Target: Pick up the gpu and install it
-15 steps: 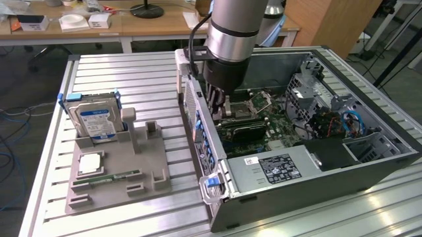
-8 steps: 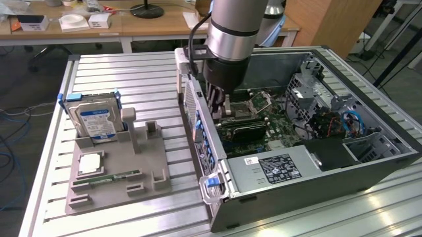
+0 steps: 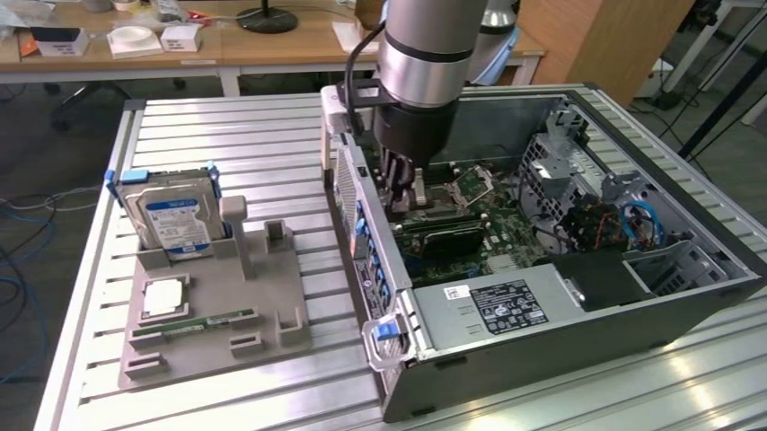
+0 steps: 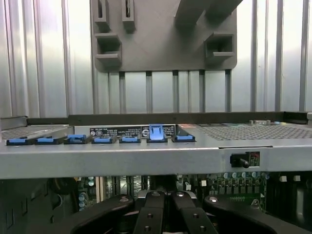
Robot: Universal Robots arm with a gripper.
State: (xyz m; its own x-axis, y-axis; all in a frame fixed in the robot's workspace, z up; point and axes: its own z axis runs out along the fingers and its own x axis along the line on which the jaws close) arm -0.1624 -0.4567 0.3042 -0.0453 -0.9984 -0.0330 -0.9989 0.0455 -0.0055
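Reaching down into the open computer case [image 3: 671,296], the gripper [image 3: 400,184] has its fingers [image 4: 156,217] pressed together, and a dark card sits under the fingertips. By its place and flat shape I judge this to be the gpu [image 3: 444,235], lying low over the motherboard [image 3: 504,224] just beside the case's rear wall; the fingertips do not pinch it; whether they press on it cannot be told.

On the wrist view, the fingers hang just inside that rear wall, whose row of blue slot clips [image 4: 100,139] runs along its upper edge, with one clip [image 4: 156,132] standing raised.

The likely trouble is misalignment: if the card's edge is not square over its slot, downward pressure could jam it or strain the motherboard. Its bracket could also catch on the rear wall, being so close to it.

The arm [image 3: 422,54] stands nearly vertical over the case, wrist pointing straight down, close to the rear wall.

Outside the case, beyond that wall, a grey fixture tray [image 3: 204,314] holds a hard drive [image 3: 174,220] upright and a RAM stick [image 3: 198,324] lying flat.
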